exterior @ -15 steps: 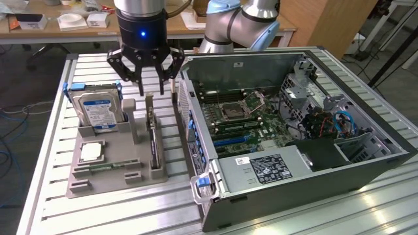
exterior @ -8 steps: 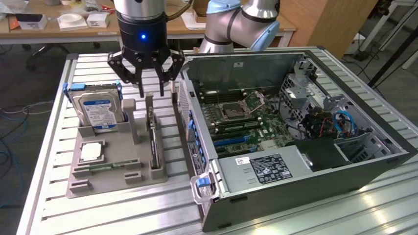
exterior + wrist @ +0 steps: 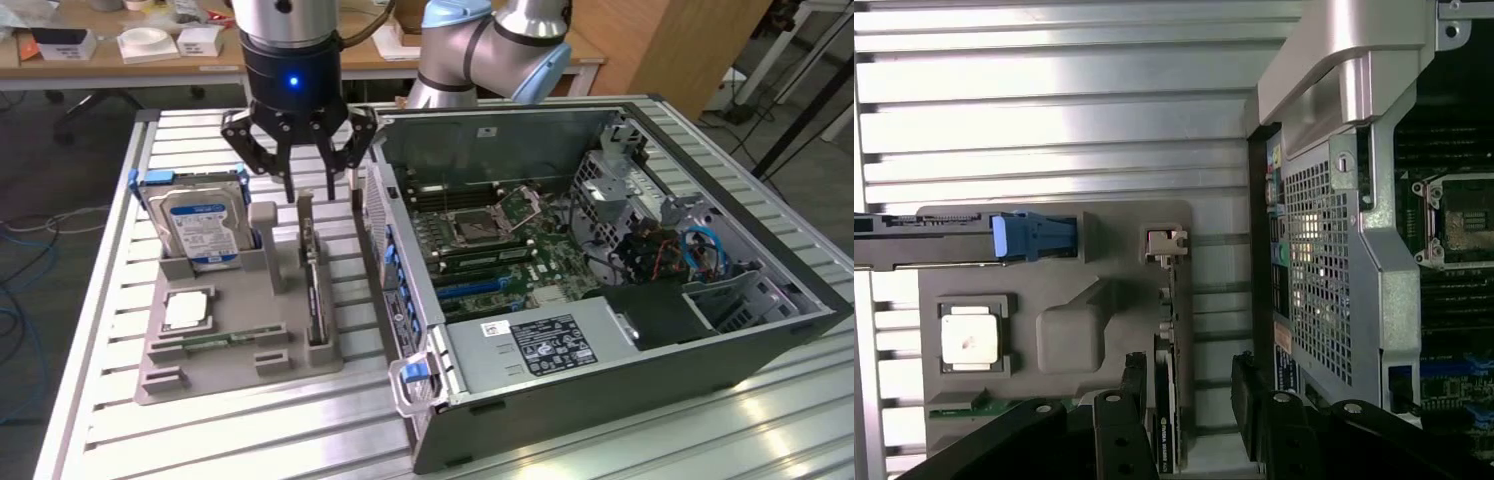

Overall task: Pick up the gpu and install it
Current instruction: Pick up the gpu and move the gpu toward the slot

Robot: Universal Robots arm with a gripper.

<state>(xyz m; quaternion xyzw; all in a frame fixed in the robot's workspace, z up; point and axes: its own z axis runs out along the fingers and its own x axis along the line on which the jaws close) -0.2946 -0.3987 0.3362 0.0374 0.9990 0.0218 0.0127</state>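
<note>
The gpu (image 3: 315, 285) is a thin black card standing on edge in a slot of the grey holder tray (image 3: 200, 378). My gripper (image 3: 308, 188) hangs open just above the card's far end, with its black fingers spread to either side of the card. In the wrist view the gpu (image 3: 1165, 410) runs edge-on between the fingers (image 3: 1135, 405), closer to one finger than the other, and the gripper (image 3: 1192, 412) touches nothing. The open computer case (image 3: 601, 270) lies beside the tray, on the exterior view's right, with its motherboard (image 3: 501, 245) exposed.
The tray also holds a silver blue-labelled hard drive (image 3: 200, 225) standing upright, a processor (image 3: 187, 308) and a green memory stick (image 3: 220, 340). The case's perforated rear wall (image 3: 1319, 270) stands close beside the gripper. Everything rests on a ribbed metal table (image 3: 94, 330).
</note>
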